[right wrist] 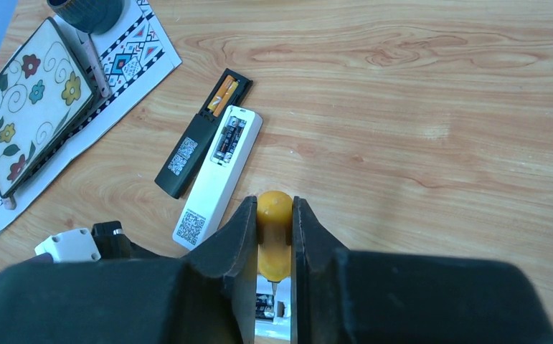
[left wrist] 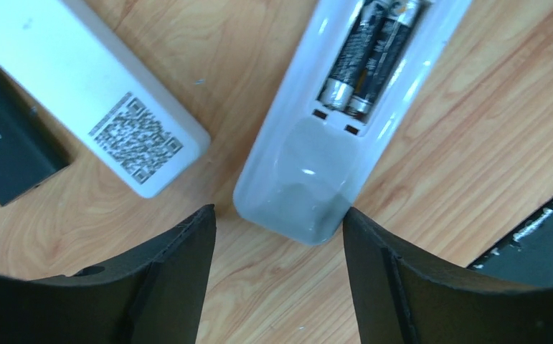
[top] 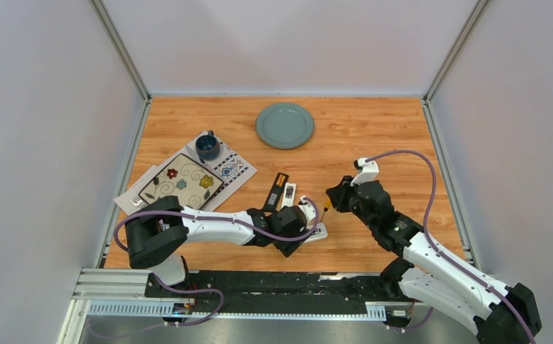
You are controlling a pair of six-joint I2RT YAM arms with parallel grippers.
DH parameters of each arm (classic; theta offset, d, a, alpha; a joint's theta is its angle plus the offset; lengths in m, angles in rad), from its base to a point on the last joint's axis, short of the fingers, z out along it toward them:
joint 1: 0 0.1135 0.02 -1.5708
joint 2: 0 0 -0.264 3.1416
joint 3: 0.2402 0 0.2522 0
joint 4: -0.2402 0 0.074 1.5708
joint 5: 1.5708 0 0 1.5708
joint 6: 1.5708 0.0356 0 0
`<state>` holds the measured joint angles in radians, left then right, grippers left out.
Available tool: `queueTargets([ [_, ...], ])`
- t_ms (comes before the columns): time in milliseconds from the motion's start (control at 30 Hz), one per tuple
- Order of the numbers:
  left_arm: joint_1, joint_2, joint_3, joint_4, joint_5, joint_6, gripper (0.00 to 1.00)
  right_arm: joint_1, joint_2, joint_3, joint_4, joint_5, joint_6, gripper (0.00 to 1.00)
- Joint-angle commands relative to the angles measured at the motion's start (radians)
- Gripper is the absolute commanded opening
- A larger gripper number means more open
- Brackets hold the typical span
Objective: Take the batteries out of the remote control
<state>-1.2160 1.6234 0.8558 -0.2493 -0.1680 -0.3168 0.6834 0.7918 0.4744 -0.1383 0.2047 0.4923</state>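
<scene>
A white remote (left wrist: 309,179) lies open-backed on the wooden table, with two dark, silver-tipped batteries (left wrist: 369,54) in its compartment. My left gripper (left wrist: 277,218) is open and straddles the remote's near end; its right finger (left wrist: 374,251) is at the remote's edge. In the top view the left gripper (top: 302,218) sits beside this remote (top: 319,231). My right gripper (right wrist: 273,208) is shut on a yellow-handled screwdriver (right wrist: 274,240), whose tip points down at the batteries (right wrist: 265,307) below. In the top view the right gripper (top: 336,197) hovers just right of the remote.
A second white remote (right wrist: 219,168) and a black remote (right wrist: 198,140) with orange batteries (right wrist: 221,94) lie open just beyond. A flowered tray (top: 181,185) on a patterned mat, a blue mug (top: 207,146) and a teal plate (top: 285,125) sit farther back.
</scene>
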Motion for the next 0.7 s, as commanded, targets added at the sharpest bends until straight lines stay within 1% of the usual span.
queueTargets([
  [0,0.0,-0.036,-0.003,-0.084,-0.1,-0.015,0.74,-0.004,-0.022,0.049,-0.001,0.033,-0.024,0.0],
  [67,0.001,-0.04,-0.008,-0.079,-0.117,-0.015,0.78,-0.004,-0.023,0.047,-0.003,0.032,-0.024,0.0],
  [200,0.007,-0.027,0.009,-0.074,-0.128,-0.025,0.78,-0.004,-0.028,0.044,-0.007,0.035,-0.023,0.0],
  [367,0.056,-0.002,0.015,-0.028,-0.082,-0.062,0.78,-0.005,-0.048,0.043,-0.02,0.048,-0.024,0.0],
  [567,0.087,0.065,0.103,-0.036,-0.058,-0.059,0.76,-0.024,-0.051,0.044,-0.044,0.035,-0.014,0.0],
  [667,0.09,0.102,0.16,-0.038,-0.044,-0.056,0.75,-0.057,-0.058,0.038,-0.052,-0.001,0.006,0.0],
])
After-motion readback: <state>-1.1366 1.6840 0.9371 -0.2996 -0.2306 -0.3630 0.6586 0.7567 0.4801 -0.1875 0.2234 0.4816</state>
